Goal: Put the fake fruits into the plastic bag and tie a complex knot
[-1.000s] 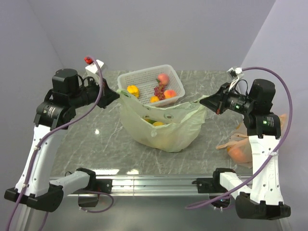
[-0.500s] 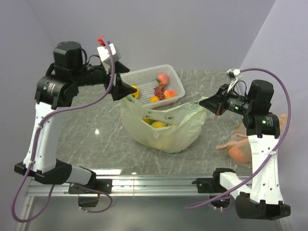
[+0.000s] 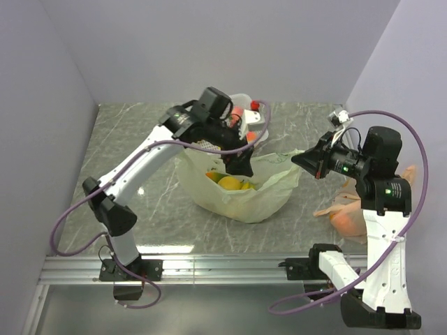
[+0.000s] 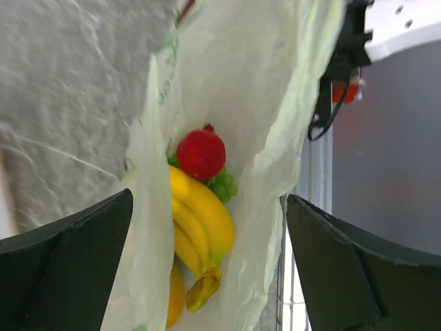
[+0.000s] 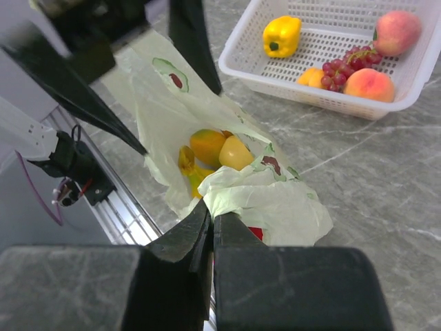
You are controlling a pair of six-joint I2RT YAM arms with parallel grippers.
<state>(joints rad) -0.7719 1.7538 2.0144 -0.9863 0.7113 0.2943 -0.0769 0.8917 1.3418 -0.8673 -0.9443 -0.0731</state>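
The pale green plastic bag (image 3: 241, 192) sits mid-table with its mouth open. Inside lie fake fruits: a banana bunch (image 4: 203, 221), a red apple (image 4: 200, 154), green grapes (image 4: 222, 185), a mango (image 5: 207, 146) and a lemon (image 5: 236, 153). My left gripper (image 3: 243, 166) hovers open over the bag's mouth, and nothing sits between its fingers (image 4: 69, 269). My right gripper (image 5: 212, 215) is shut on the bag's right rim, holding it up. No knot shows.
The white lattice basket (image 5: 296, 89) behind the bag holds a yellow fruit (image 5: 281, 34), two peaches (image 5: 396, 31), red grapes (image 5: 348, 63) and a small orange fruit (image 5: 311, 76). A peach-orange bag (image 3: 349, 216) lies by the right arm.
My left gripper let go of the bag's left rim and opened. Its arm swung right, across the basket, to above the bag's mouth. The right gripper kept its hold.
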